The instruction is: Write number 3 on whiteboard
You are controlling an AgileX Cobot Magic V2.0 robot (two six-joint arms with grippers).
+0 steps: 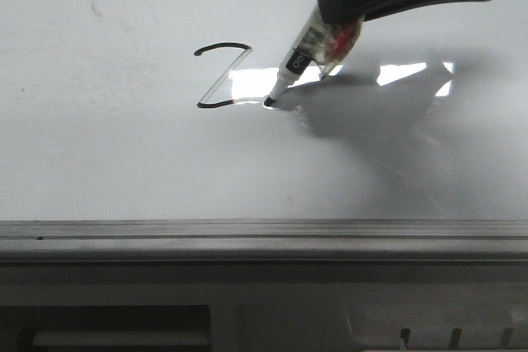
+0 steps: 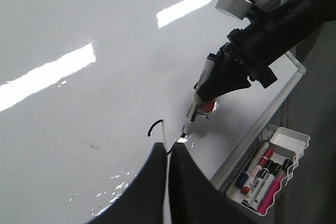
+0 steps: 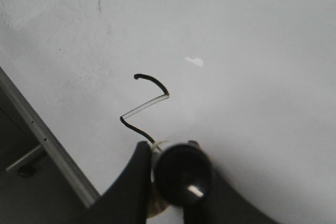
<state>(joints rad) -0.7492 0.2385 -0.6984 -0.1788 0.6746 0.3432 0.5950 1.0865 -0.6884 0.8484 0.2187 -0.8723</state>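
Observation:
The whiteboard [image 1: 99, 146] fills the front view, glossy with a bright reflection. On it is a Z-like shape [image 1: 223, 45], a thin black angular stroke with a top bar, a faint diagonal and a bottom bar. My right gripper [image 1: 334, 22] comes in from the upper right, shut on a black marker [image 1: 299, 57] whose tip touches the board at the end of the bottom bar. The right wrist view shows the marker's rear end [image 3: 181, 174] between the fingers and the stroke [image 3: 155, 81] beyond. My left gripper [image 2: 169, 153] is shut and empty, held back well away from the stroke [image 2: 152, 128].
A grey metal rail [image 1: 247, 232] runs along the board's near edge. A white tray [image 2: 294, 137] holding several markers hangs off the board's edge in the left wrist view. The right arm [image 2: 273, 30] reaches over the board there.

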